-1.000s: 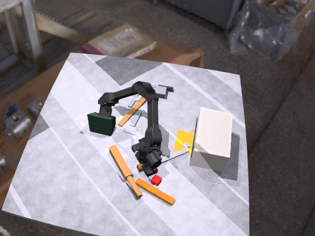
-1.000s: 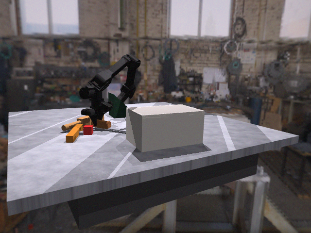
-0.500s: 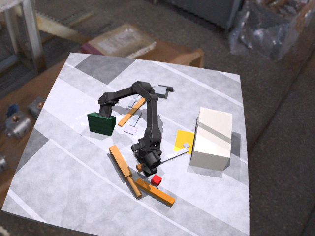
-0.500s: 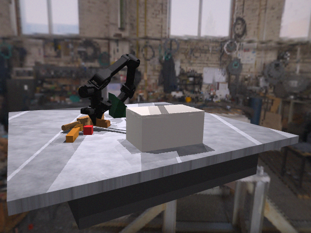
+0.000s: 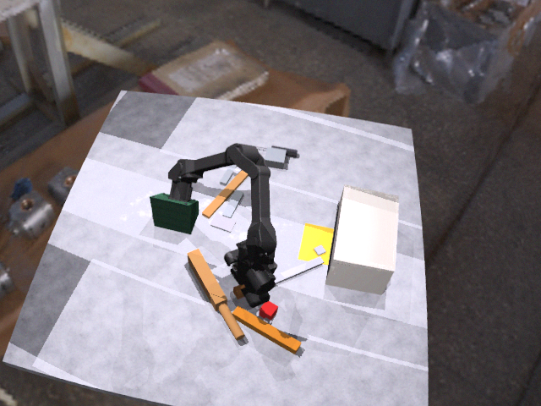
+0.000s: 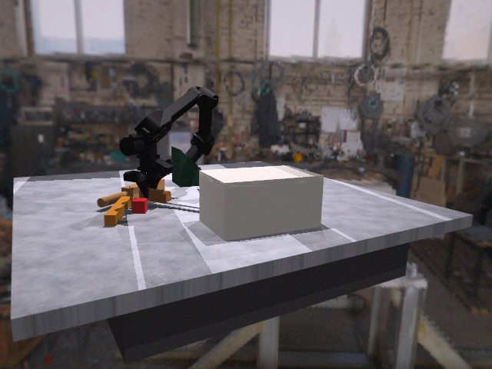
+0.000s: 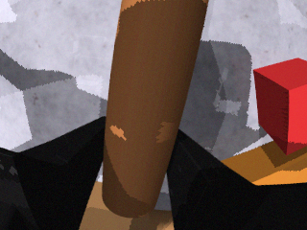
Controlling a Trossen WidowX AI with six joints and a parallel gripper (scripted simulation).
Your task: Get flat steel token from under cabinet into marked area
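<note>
Token (image 5: 319, 249) lying on yellow area (image 5: 311, 238), just beside rod's (image 5: 301, 271) (image 6: 178, 207) cabinet-side tip, contact unclear | rod pointing from gripper (image 5: 254, 293) (image 6: 145, 192) (image 7: 138, 168) towards cabinet (image 5: 367, 231) (image 6: 270, 206) | token looking flat, pale grey, squarish, no long axis showing | gripper gripping brown handle (image 5: 238, 291) (image 6: 161, 195) (image 7: 149, 96); release probably nearing
</note>
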